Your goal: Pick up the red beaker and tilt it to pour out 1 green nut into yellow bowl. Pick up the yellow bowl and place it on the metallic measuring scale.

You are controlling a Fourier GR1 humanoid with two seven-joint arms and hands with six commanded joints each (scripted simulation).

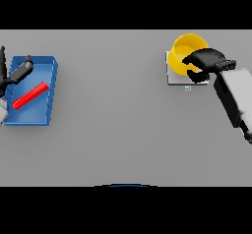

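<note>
The yellow bowl (186, 47) stands on the metallic measuring scale (173, 80), a pale square plate at the far right of the table. My right hand (207, 61) is at the bowl's right rim, with thumb and fingers curled over the edge. The red beaker (30, 95) lies on its side in a blue tray (43, 115) at the far left. My left hand (16, 73) hovers over the tray's upper left corner with its fingers straight, just above the beaker and not touching it. No green nut shows in this view.
The blue tray sits against the table's left edge. A small label tab (186, 88) juts out from the scale's front edge. Grey tabletop stretches between the tray and the scale.
</note>
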